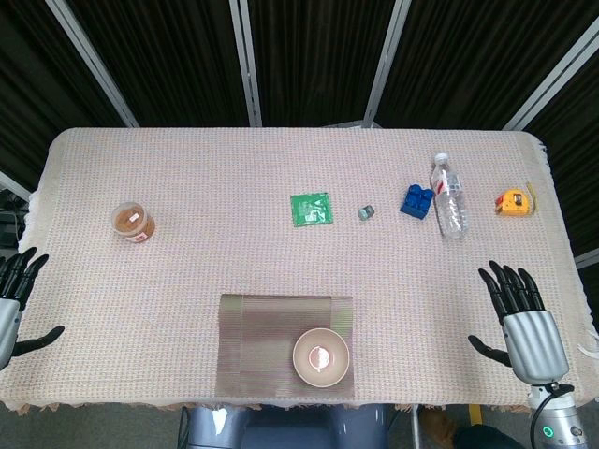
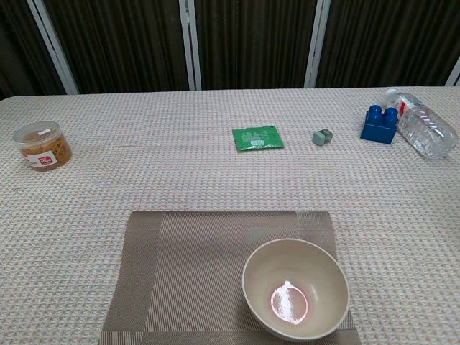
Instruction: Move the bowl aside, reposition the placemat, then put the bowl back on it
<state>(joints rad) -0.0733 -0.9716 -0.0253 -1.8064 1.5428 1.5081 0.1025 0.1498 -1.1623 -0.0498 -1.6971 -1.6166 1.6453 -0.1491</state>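
Both hands wait at the near edges of the cloth-covered counter (image 1: 281,168), the right hand (image 1: 519,313) with fingers spread and pointing forward and nothing in it, the left hand (image 1: 17,295) likewise apart-fingered and empty at the opposite edge; neither shows in the chest view. Between them, close to the robot's side, lies the brown woven placemat (image 2: 194,266), and on its near right corner stands the cream bowl (image 2: 295,289), upright, empty, its rim just reaching the mat's right border. Nothing has been touched, by the look of it: the bowl sits on the mat and the first step, moving the bowl aside, appears not yet begun. The right hand is the nearer of the two, though well apart from the bowl, so the opening move likely calls for it to travel inward across the bare cloth, close on the rim or wall, and set the bowl down off the mat, probably to the right, where open cloth lies. Further back and out of the way sit a lidded jar (image 2: 42,144), a green packet (image 2: 257,138), a small grey object (image 2: 322,136), a blue block (image 2: 380,124), a lying water bottle (image 2: 424,131) and, in the head view, a yellow tape measure (image 1: 513,201).
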